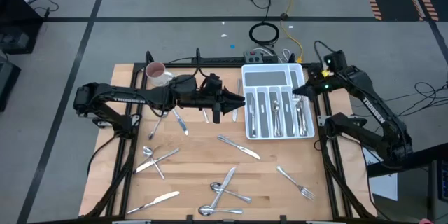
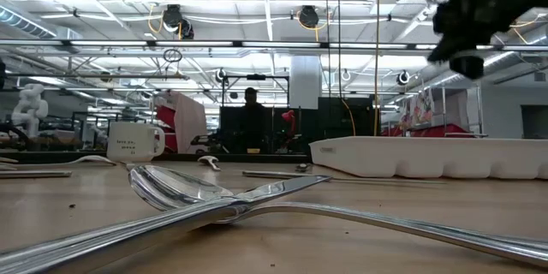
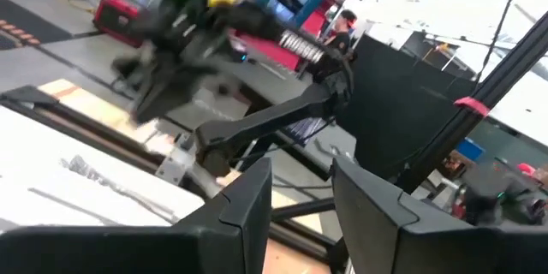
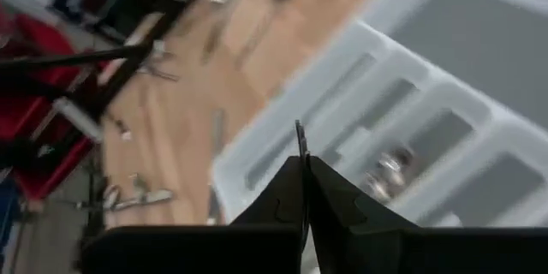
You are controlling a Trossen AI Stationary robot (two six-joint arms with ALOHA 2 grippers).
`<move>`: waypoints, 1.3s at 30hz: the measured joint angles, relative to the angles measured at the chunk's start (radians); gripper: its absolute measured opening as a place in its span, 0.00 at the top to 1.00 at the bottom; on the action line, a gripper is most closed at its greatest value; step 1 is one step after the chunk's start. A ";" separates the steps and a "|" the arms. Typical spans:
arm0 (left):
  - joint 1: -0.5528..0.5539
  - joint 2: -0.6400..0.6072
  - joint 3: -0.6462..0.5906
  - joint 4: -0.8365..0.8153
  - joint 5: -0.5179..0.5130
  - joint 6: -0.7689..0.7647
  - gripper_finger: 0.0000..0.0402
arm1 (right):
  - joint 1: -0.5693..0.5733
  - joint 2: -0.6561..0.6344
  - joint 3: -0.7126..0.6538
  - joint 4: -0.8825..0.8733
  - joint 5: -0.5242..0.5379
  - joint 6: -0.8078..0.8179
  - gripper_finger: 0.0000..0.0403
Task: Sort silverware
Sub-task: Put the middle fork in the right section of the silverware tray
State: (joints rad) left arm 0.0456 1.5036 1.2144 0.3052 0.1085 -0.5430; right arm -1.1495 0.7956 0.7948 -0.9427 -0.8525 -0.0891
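- My left fingers (image 1: pixel 238 102) hang above the worktop (image 1: pixel 203 161), just left of the white cutlery tray (image 1: pixel 276 102); in my left wrist view the two dark fingers (image 3: pixel 248 201) stand apart with nothing between them.
- My right fingers (image 4: pixel 302 190) are pressed together over the tray's right far part, and a thin sliver of metal (image 4: pixel 300 139) sticks out from between the tips; I cannot tell what piece it is.
- Some silverware (image 1: pixel 278 115) already lies in the tray's long slots.
- The rest is scattered over the worktop: a knife (image 1: pixel 239 146) near the middle, a fork (image 1: pixel 295 183) toward the near right, a cluster of spoons (image 1: pixel 222 194) at the near edge, a crossed pair (image 1: pixel 155 159) and another knife (image 1: pixel 155 201) on the near left.
- More pieces (image 1: pixel 180 121) lie under my left arm.
- A white-and-pink mug (image 1: pixel 155 72) stands at the far left corner.
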 joint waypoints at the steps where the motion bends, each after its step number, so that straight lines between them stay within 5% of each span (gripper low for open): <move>1: 0.000 0.000 0.000 -0.008 0.000 0.000 0.68 | 0.002 -0.001 0.045 -0.055 0.001 -0.052 1.00; 6: 0.000 0.000 0.000 -0.010 0.000 0.000 0.68 | -0.015 0.030 0.260 -0.365 0.233 -0.423 1.00; 14: 0.000 0.000 0.000 -0.009 0.000 0.001 0.68 | -0.125 0.115 0.262 -0.469 0.250 -0.685 1.00; 28: 0.000 0.000 0.000 -0.009 -0.011 0.003 0.68 | -0.160 0.032 -0.016 -0.394 0.089 -0.870 1.00; 39: 0.000 0.000 0.000 -0.009 -0.025 0.053 0.68 | -0.166 0.098 -0.053 -0.288 0.120 -0.832 1.00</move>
State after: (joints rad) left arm 0.0456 1.5036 1.2144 0.2962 0.0834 -0.4902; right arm -1.3153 0.8940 0.7414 -1.2311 -0.7322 -0.9211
